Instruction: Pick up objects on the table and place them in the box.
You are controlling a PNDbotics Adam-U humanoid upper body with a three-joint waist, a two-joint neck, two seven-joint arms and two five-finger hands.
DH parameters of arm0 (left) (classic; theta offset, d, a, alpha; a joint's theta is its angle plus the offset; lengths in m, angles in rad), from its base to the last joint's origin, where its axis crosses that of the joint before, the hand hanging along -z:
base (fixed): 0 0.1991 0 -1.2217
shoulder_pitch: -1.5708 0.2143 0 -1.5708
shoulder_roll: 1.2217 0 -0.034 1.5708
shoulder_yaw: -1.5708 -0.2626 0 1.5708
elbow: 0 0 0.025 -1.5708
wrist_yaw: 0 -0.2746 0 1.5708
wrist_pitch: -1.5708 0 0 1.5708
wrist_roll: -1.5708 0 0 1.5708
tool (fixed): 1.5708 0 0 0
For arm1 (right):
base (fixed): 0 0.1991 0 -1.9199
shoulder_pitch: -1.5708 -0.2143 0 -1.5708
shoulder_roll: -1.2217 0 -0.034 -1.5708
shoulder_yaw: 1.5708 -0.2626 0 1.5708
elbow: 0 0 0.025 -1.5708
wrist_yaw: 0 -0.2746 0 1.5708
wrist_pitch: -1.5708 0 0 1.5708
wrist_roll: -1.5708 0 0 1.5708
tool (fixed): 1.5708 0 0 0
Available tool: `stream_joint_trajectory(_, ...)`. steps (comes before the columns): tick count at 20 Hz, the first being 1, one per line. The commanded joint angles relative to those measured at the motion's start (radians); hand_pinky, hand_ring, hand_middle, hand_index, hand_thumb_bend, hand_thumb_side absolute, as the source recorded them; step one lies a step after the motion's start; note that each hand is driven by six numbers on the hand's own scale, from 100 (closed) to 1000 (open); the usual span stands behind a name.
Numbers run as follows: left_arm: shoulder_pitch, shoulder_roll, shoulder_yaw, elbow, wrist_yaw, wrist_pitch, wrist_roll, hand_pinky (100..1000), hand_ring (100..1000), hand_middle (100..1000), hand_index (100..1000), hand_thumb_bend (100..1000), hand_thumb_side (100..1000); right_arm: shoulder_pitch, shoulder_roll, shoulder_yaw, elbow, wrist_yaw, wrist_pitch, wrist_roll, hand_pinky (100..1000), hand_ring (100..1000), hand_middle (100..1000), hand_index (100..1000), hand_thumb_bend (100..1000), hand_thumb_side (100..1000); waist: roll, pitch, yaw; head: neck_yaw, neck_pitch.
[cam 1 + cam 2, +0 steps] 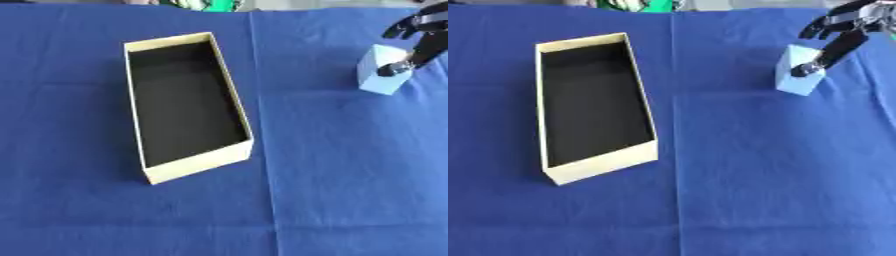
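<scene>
A pale blue-white block (378, 75) stands on the blue cloth at the far right. My right hand (843, 31) comes in from the upper right corner, its thumb tip touching the block's near top edge while the other fingers spread above the block's far side without closing on it. A long cream cardboard box (194, 167) with a dark, empty inside lies left of centre, its long side running away from me. My left hand shows in neither view.
A blue cloth (350, 190) with fold creases covers the whole table. Something green (636, 5) shows past the far edge at the top.
</scene>
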Motion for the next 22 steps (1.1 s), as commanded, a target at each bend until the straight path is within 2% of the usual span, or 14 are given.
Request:
stream_joint_trajectory(1,-0.003,0.005,0.004,-0.020,-0.002,-0.002,-0.004,552,668,620,736,100,741,-0.009,-0.014,-0.007,0.021,0.034,0.003,-0.015,878,993,975,1000,430,458,0.018,0.000,0.004,-0.007,-0.013)
stream_joint_trajectory(4,-0.001,0.004,0.005,-0.020,-0.001,-0.002,-0.003,552,669,620,736,100,741,-0.012,-0.002,0.000,0.031,0.039,-0.001,-0.018,873,989,968,1000,428,452,0.021,0.002,0.008,-0.008,-0.013)
stream_joint_trajectory(7,0.001,0.003,0.005,-0.020,-0.001,-0.001,-0.004,552,669,620,735,100,742,-0.020,0.007,0.003,0.030,0.024,-0.010,-0.018,860,968,909,991,416,440,0.023,0.003,0.006,-0.008,-0.010)
stream_joint_trajectory(8,0.001,0.003,0.005,-0.020,-0.002,-0.001,-0.004,553,669,620,735,100,740,-0.022,0.008,0.002,0.025,0.009,-0.014,-0.021,851,952,862,936,400,465,0.023,0.003,0.005,-0.007,-0.008)
stream_joint_trajectory(10,0.002,0.003,0.006,-0.020,-0.002,0.000,-0.003,553,670,620,735,100,743,-0.023,0.006,0.000,0.007,-0.033,-0.021,-0.037,837,927,797,846,336,441,0.023,0.002,0.000,-0.004,-0.006)
stream_joint_trajectory(11,0.002,0.003,0.007,-0.020,-0.002,0.000,-0.003,553,670,620,735,100,744,-0.023,0.005,-0.001,-0.001,-0.052,-0.022,-0.046,824,901,732,774,268,456,0.023,0.002,-0.002,-0.004,-0.006)
stream_joint_trajectory(13,0.003,0.002,0.007,-0.020,-0.003,0.001,-0.003,553,670,620,735,100,744,-0.024,0.002,-0.002,-0.013,-0.085,-0.021,-0.066,801,862,651,709,109,486,0.022,0.000,-0.006,-0.003,-0.004)
stream_joint_trajectory(15,0.004,0.002,0.007,-0.020,-0.003,0.002,-0.004,553,670,621,735,100,745,-0.026,0.000,-0.004,-0.025,-0.104,-0.016,-0.102,781,838,603,664,100,508,0.021,-0.001,-0.009,-0.004,-0.002)
stream_joint_trajectory(18,0.003,0.002,0.006,-0.020,-0.004,0.004,-0.006,553,671,621,735,100,746,-0.025,-0.003,-0.003,-0.036,-0.112,-0.011,-0.170,745,802,542,607,100,470,0.020,-0.004,-0.011,-0.005,-0.002)
stream_joint_trajectory(22,0.004,0.003,0.008,-0.020,-0.004,0.006,-0.006,554,671,621,735,100,746,-0.027,-0.009,-0.008,-0.047,-0.113,-0.006,-0.237,734,786,515,572,100,485,0.018,-0.011,-0.016,-0.004,0.003)
